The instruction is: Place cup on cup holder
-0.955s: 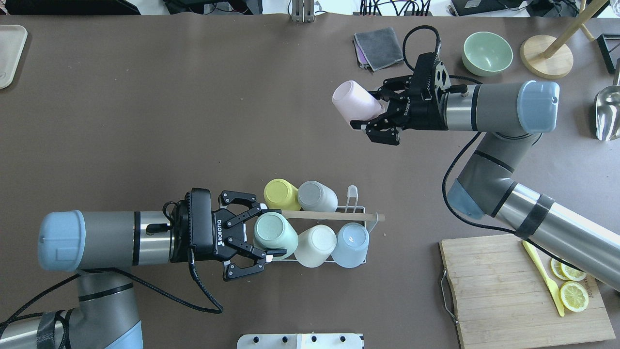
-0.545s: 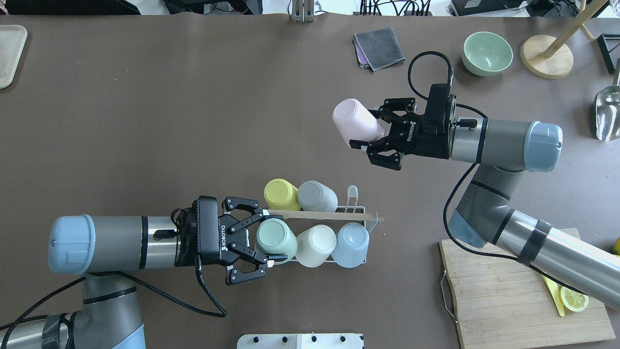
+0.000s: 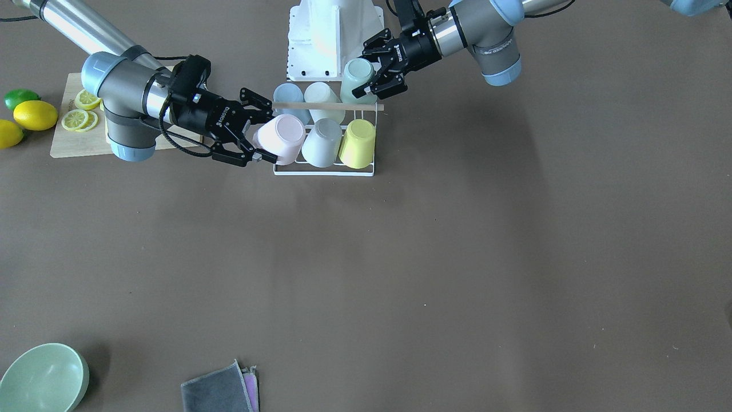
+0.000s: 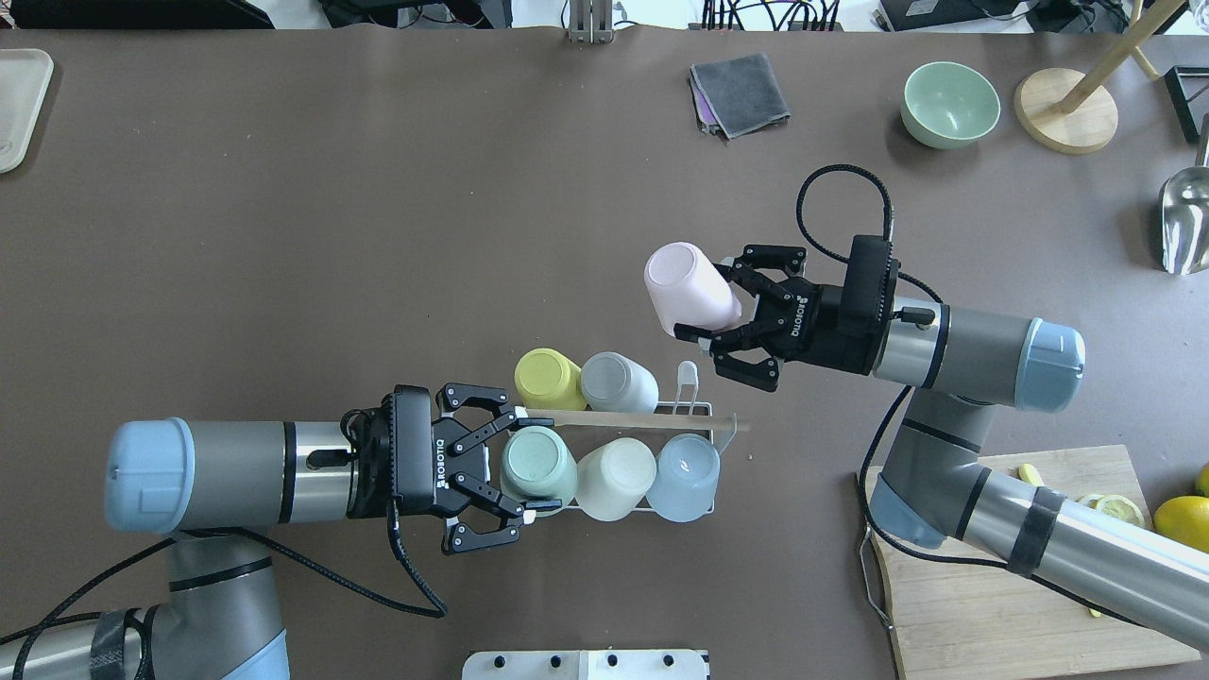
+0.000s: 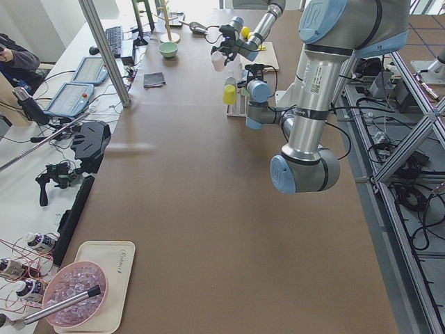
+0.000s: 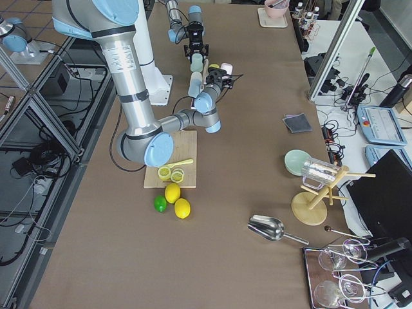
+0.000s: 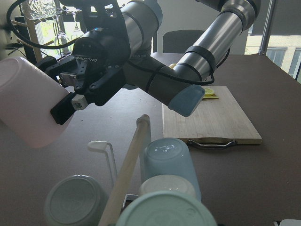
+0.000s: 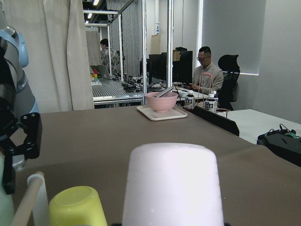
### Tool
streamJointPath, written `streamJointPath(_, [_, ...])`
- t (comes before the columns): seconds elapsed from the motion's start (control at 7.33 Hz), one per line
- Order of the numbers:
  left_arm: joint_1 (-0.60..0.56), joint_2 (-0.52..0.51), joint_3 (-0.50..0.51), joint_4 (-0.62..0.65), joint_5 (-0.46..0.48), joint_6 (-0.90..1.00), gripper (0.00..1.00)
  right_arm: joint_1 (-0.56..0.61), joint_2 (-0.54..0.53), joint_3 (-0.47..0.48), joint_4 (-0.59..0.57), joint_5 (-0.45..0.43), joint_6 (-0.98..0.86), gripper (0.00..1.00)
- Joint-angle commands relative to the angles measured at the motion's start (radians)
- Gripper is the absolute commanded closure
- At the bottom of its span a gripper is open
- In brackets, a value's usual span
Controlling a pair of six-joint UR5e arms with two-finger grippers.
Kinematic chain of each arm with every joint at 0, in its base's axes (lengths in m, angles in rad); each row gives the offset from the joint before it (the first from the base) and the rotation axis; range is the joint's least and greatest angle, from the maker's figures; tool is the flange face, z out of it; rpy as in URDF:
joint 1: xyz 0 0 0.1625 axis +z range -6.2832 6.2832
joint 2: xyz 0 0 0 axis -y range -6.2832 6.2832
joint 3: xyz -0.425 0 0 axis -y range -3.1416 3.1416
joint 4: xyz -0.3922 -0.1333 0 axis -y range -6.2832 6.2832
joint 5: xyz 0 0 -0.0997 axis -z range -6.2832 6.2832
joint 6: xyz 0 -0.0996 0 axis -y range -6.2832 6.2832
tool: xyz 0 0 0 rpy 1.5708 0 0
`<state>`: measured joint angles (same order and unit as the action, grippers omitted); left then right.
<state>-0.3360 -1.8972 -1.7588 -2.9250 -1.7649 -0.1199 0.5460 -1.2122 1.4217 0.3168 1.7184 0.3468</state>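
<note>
The cup holder is a white wire rack with a wooden rod across its top. Yellow, grey, cream and light blue cups hang on it upside down. One back-row prong is bare. My right gripper is shut on a pink cup, held tilted in the air just beyond that prong; it also shows in the front view. My left gripper is opening around a mint green cup at the rack's left front slot.
A wooden cutting board with lemon slices lies at the near right, with a lemon beside it. A green bowl, a grey cloth, a wooden stand and a metal scoop sit at the far right.
My right gripper has carried the pink cup nearer to the rack, to just beyond the bare prong. My left gripper has stayed at the mint green cup.
</note>
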Motion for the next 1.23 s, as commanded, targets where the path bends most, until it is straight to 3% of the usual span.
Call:
streamJointPath(0.0, [0.000, -0.005, 0.005, -0.003, -0.001, 0.000, 0.01, -0.069, -0.021, 0.000, 0.047, -0.063, -0.011, 0.45])
streamJointPath(0.55, [-0.053, 0.009, -0.048, 0.022, -0.005, -0.018, 0.01, -0.124, -0.041, 0.000, 0.082, -0.115, -0.022, 0.45])
streamJointPath(1.09, [-0.252, 0.139, -0.198, 0.422, -0.068, -0.001, 0.01, -0.124, -0.058, -0.001, 0.105, -0.117, -0.020, 0.45])
